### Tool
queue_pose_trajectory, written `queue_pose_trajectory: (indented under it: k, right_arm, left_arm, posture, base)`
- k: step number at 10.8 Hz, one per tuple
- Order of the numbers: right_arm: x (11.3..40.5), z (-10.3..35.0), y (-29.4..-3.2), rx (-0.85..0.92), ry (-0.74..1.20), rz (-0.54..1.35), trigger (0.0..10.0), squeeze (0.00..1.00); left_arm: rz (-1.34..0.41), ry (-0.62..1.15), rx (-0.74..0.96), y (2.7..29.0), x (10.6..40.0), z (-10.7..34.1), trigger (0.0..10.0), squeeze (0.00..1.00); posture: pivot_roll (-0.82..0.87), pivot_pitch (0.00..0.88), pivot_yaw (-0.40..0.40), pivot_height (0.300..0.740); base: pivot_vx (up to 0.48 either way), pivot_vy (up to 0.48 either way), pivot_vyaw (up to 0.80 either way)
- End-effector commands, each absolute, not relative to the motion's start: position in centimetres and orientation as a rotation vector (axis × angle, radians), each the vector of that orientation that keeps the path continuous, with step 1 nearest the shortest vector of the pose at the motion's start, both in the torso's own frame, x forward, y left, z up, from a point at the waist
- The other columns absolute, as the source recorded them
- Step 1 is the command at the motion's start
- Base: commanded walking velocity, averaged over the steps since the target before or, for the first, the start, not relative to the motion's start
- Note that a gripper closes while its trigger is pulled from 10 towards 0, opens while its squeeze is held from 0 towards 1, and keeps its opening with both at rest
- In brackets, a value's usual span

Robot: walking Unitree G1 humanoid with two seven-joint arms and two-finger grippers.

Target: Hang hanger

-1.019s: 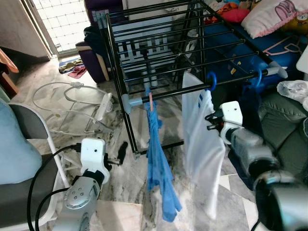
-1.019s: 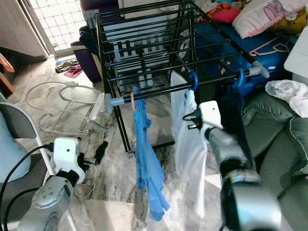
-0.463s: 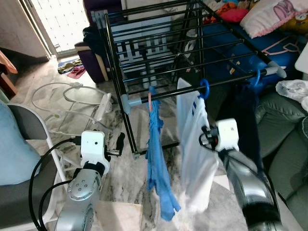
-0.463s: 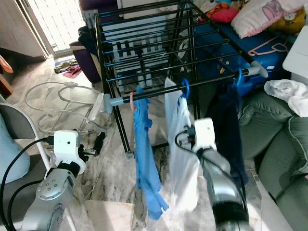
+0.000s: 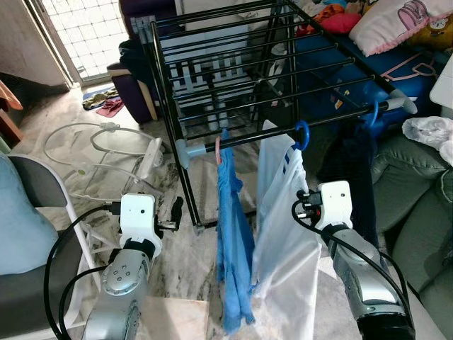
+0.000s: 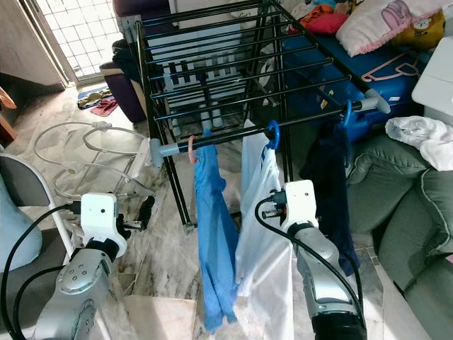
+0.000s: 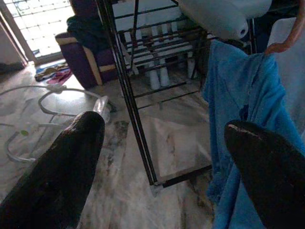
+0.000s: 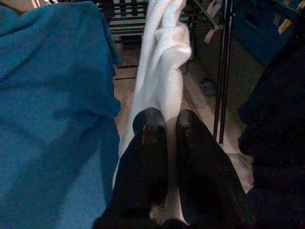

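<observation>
A blue hanger [image 5: 302, 134] hooks over the front rail [image 5: 248, 139] of the black drying rack, and a white garment [image 5: 283, 241] hangs from it. My right gripper [image 8: 171, 119] is shut on a fold of that white garment, a little below the rail, and draws the cloth toward me. To its left a pink hanger [image 5: 219, 147] carries a blue garment [image 5: 232, 227]. Further right on the rail, a dark garment [image 5: 354, 170] hangs from another blue hanger [image 5: 373, 112]. Low on the left, near the floor, my left gripper [image 7: 162, 125] is open and holds nothing.
A grey sofa [image 5: 417, 205] stands close on the right with white cloth [image 5: 428, 131] on it. A chair [image 5: 32, 234] is at my left. A white tube frame [image 5: 99, 142] lies on the marble floor left of the rack. Pillows and blue bedding [image 5: 396, 42] lie behind the rack.
My right gripper has drawn back toward me, pulling the white garment's lower part outward. The left gripper has risen a little. The camera has shifted slightly.
</observation>
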State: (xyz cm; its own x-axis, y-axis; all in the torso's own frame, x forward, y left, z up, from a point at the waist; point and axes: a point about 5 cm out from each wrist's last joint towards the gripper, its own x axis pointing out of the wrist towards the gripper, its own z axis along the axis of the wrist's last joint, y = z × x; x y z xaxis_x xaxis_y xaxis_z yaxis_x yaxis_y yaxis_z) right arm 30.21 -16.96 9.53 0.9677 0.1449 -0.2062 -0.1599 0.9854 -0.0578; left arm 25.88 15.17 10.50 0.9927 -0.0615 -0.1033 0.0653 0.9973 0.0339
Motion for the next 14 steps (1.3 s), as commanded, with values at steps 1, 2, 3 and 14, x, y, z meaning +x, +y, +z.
queue_pose_trajectory:
  k: [1, 2, 3, 14]
  right_arm:
    - [30.4, 10.8, -16.0, -0.064, 0.154, 0.175, 10.0, 0.0]
    - [30.3, 10.9, -15.7, -0.061, 0.162, 0.179, 10.0, 0.0]
    - [30.2, 10.8, -15.5, -0.058, 0.167, 0.182, 10.0, 0.0]
    - [29.1, 10.2, -14.7, -0.013, 0.196, 0.135, 10.0, 0.0]
  left_arm:
    - [-0.04, 0.119, 0.047, 15.6, 25.9, 10.2, 10.0, 0.0]
    - [-0.035, 0.121, 0.045, 15.6, 25.9, 10.2, 10.0, 0.0]
    - [-0.035, 0.121, 0.047, 15.6, 25.9, 10.2, 10.0, 0.0]
    - [-0.133, 0.089, 0.052, 15.1, 26.8, 10.8, 10.0, 0.0]
  posture:
    - [-0.12, 0.0, 0.112, 0.74]
    - [-0.12, 0.0, 0.11, 0.74]
    - [-0.12, 0.0, 0.111, 0.74]
    - [-0.14, 0.0, 0.164, 0.74]
  base:
    - [-0.277, 0.0, 0.0]
    - [-0.274, 0.0, 0.0]
    - [-0.277, 0.0, 0.0]
    - [-0.186, 0.0, 0.0]
